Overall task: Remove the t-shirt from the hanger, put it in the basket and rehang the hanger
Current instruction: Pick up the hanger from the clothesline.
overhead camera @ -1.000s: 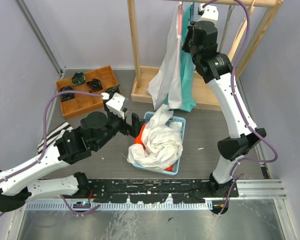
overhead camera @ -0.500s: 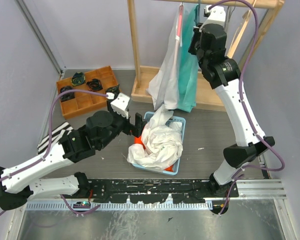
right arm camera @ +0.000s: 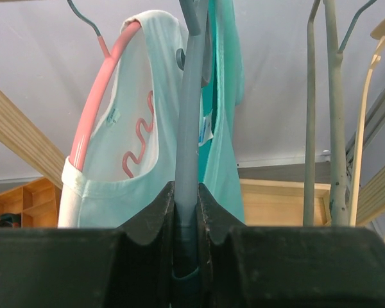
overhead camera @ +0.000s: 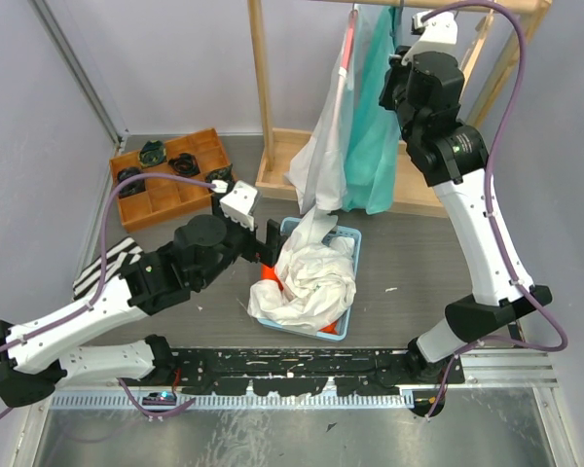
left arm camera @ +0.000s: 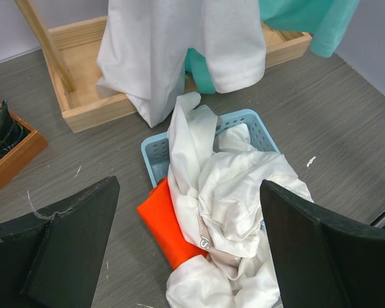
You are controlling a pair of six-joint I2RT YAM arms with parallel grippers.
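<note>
Setting: grey worktop between pale walls, with a wooden rack at the back.
Right claw: narrow, pinched on the bar of a grey-blue hanger, one jaw on each side, raised to the height of the rack's rail.
Reason for grip: judged to steady or lift the hanger so the garment could be drawn off.
Task item: teal t-shirt, draped on that hanger and not yet off it.
Orientation: long axis near upright, with the neck up at the rail and the hem down toward the rack's base.
Neighbour: white t-shirt on a pink hanger, just beside the teal one.
Left claw: spread wide and holding nothing, raised well above the table at the basket's left side.
Reason for station: judged to be waiting to take the hanging cloth from below.
Basket contents: heaped white garments, with an orange cloth at the rim.
</note>
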